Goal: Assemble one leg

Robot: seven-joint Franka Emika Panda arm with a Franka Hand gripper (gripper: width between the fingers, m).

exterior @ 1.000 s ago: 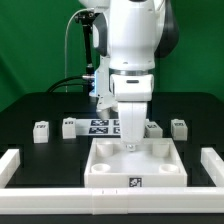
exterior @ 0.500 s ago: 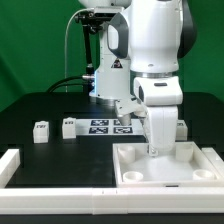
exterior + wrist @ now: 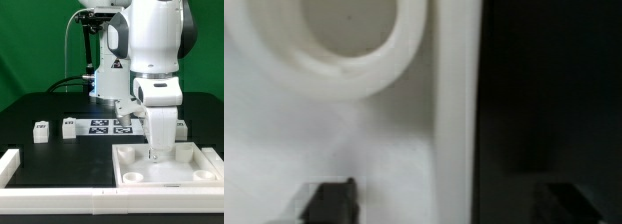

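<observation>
The large white tray-like tabletop (image 3: 190,168) lies at the front right of the exterior view. My gripper (image 3: 157,151) reaches down into it near its far side. In the wrist view the gripper (image 3: 448,200) is open. One fingertip (image 3: 335,200) is over the tabletop's white inside and the other is over the black table, with the tabletop's wall (image 3: 455,110) between them. A round corner socket (image 3: 349,40) shows beyond. Small white legs stand on the table: two at the left (image 3: 41,131) (image 3: 69,127) and one behind the arm at the right (image 3: 181,127).
The marker board (image 3: 103,126) lies in the middle of the table behind the tabletop. A white rail (image 3: 60,203) runs along the front edge, and a white block (image 3: 9,165) lies at the front left. The arm's base stands at the back.
Since one second ago the arm and the tabletop have shifted together to the exterior view's right. Over the last half second nothing visibly moved.
</observation>
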